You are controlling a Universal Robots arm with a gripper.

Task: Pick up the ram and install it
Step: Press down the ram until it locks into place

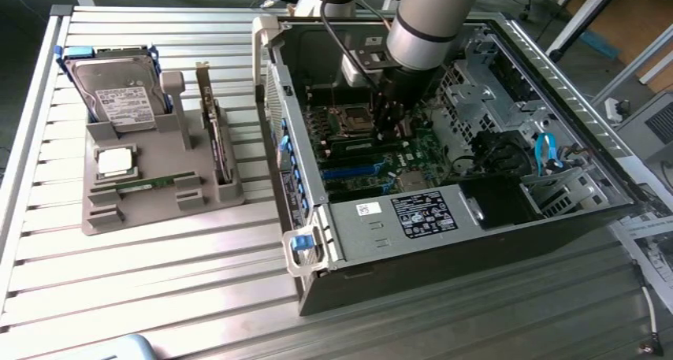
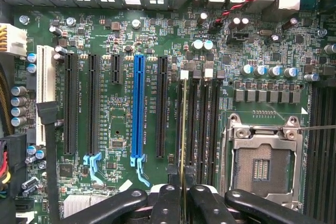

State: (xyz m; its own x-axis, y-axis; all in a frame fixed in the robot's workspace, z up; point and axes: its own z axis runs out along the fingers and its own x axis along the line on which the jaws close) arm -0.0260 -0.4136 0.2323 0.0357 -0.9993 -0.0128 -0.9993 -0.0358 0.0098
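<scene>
Claw (image 2: pixel 182 192): closed on the ram (image 2: pixel 182 129), which shows edge-on as a thin strip between the two black fingers (image 2: pixel 167 203). The ram stands upright over the bank of black memory slots (image 2: pixel 202 124), in line with the slot farthest from the processor socket; whether it is seated cannot be told.

Arm (image 1: pixel 426 29): reaches down into the open computer case (image 1: pixel 442 242), the claw low over the motherboard (image 1: pixel 421 151).

Motherboard contents: open processor socket (image 2: pixel 261 163) with silver frame just beside the memory slots; blue expansion slot (image 2: pixel 139 108) and black slots on the other side; one white slot (image 2: pixel 44 93) beyond them. Capacitors and cables stand close around, so little free room next to the claw.

Case: lies on its side on the tabletop (image 1: pixel 126 281), toward the exterior view's right edge, walls rising on all sides of the board.

Grey parts holder (image 1: pixel 158 194): near the tabletop's edge at the exterior view's left, well apart from the case. Holds a hard drive (image 1: pixel 121 92), a square silver processor (image 1: pixel 116 163), and an upright expansion card (image 1: pixel 216 131).
</scene>
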